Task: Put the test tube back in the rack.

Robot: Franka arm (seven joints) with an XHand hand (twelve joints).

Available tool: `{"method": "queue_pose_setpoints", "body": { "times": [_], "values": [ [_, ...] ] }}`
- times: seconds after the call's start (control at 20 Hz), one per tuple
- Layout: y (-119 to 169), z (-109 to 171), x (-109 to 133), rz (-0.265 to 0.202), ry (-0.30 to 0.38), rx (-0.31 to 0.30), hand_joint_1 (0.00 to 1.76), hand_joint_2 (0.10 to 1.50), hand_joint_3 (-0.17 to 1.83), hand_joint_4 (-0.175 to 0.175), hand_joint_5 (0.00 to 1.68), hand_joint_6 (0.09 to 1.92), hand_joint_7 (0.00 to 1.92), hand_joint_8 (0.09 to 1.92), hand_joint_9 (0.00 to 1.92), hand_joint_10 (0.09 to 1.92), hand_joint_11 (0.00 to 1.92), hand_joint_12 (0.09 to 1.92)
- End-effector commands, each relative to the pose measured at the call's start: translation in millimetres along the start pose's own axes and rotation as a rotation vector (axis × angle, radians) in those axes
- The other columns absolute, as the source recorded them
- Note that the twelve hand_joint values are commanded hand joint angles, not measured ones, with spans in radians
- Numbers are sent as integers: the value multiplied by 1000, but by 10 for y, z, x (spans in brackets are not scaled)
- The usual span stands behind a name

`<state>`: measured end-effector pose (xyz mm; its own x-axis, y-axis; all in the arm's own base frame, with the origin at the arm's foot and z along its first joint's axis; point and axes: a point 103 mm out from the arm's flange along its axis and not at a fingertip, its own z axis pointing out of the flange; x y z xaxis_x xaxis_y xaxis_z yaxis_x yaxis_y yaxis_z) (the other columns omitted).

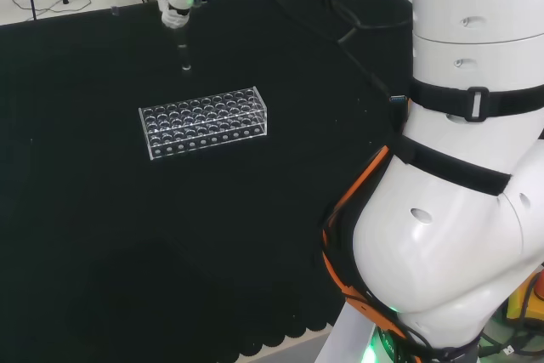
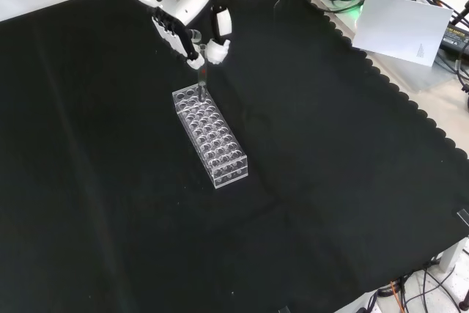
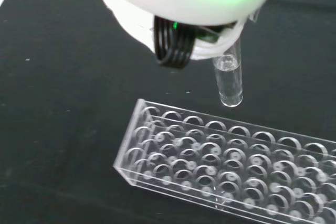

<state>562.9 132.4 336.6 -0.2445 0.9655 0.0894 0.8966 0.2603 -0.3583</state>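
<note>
hand [image 2: 192,6] pinches test tube [image 3: 229,83] above clear rack [image 2: 212,135], black cloth [image 2: 330,181] around.

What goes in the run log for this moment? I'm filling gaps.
hand: shut on test tube | tube: upright, above rack, not inserted | rack: on cloth

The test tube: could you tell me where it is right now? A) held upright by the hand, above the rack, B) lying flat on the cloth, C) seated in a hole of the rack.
A: the hand pinches the test tube upright, its rounded bottom clear of the rack.
</note>
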Motion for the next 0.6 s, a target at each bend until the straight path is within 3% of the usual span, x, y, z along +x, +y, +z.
{"method": "queue_pose_setpoints", "body": {
  "times": [0.05, 0.4, 0.6],
  "values": [
    [-2, 113, 46, -6, 35, 13, 1341, 601, 679, -175, 1459, 87, 1463, 591, 1654, 629, 1404, 994],
    [-3, 292, 35, 9, 105, 29, 1342, 601, 679, -175, 1459, 87, 1463, 591, 1654, 629, 1404, 995],
    [15, 360, 85, 4, 108, 37, 1342, 600, 679, -175, 1460, 87, 1464, 590, 1654, 629, 1403, 995]
  ]
}}
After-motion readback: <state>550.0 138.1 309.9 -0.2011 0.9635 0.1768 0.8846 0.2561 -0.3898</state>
